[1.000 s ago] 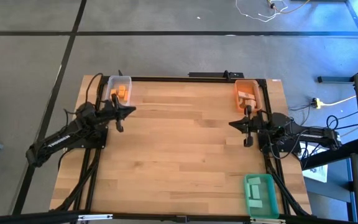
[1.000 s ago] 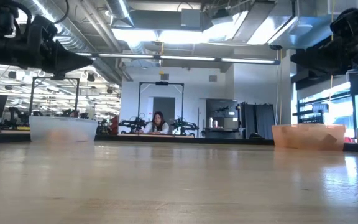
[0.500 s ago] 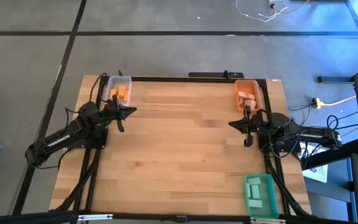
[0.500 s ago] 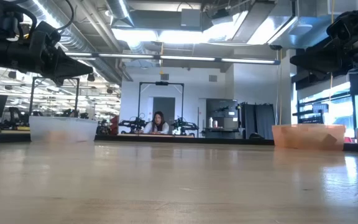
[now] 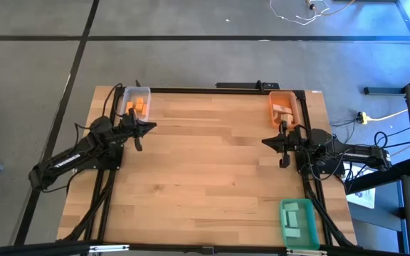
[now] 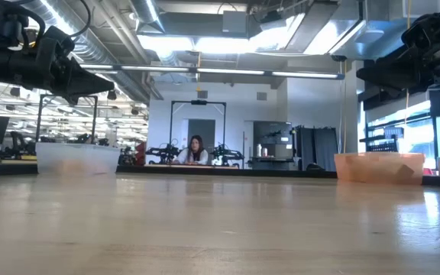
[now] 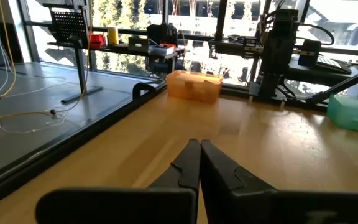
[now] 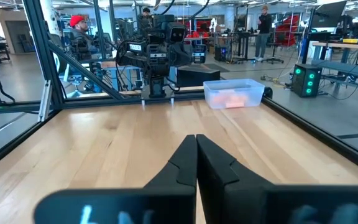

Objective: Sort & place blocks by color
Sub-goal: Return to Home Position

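Blocks point(image 5: 139, 107) distributed by colour among three bins; both grippers closed and empty.
Orange blocks point(image 5: 140, 107) were seen in the clear bin point(image 5: 135, 90) at the far left corner of the table point(image 5: 212, 163), pale blocks point(image 5: 282, 109) in the orange bin point(image 5: 282, 94) at the far right corner, and teal blocks point(image 5: 294, 216) in the green bin point(image 5: 297, 202) at the near right edge. The left gripper point(image 5: 152, 126) was held just beside the clear bin and pointed toward the table's middle, its fingers point(image 7: 188, 163) pressed together with nothing between them. The right gripper point(image 5: 265, 141) was held near the orange bin and pointed toward the left arm, its fingers point(image 8: 185, 158) likewise closed on nothing. In the low view both arms were raised clear of the tabletop, and a person point(image 6: 195, 153) was visible in the room beyond.
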Tool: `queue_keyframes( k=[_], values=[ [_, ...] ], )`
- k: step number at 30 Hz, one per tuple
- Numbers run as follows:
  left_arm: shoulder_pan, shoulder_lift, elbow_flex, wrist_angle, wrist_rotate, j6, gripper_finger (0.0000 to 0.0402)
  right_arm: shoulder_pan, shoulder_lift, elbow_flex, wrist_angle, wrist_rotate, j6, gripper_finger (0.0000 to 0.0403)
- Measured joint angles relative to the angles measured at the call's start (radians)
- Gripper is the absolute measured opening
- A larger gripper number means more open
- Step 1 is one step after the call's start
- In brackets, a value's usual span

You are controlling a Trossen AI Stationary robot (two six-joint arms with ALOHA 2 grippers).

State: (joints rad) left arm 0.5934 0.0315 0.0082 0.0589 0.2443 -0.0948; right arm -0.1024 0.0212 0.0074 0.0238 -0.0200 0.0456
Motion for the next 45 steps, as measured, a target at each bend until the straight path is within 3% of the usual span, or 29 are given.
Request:
queue_keyframes(
  k=[45],
  values=[
    [0.0, 0.0, 0.0, 0.001, 0.0, 0.0, 0.0, 0.0, 0.0, 0.0, 0.001, 0.001, -0.001, 0.0013]
  ],
)
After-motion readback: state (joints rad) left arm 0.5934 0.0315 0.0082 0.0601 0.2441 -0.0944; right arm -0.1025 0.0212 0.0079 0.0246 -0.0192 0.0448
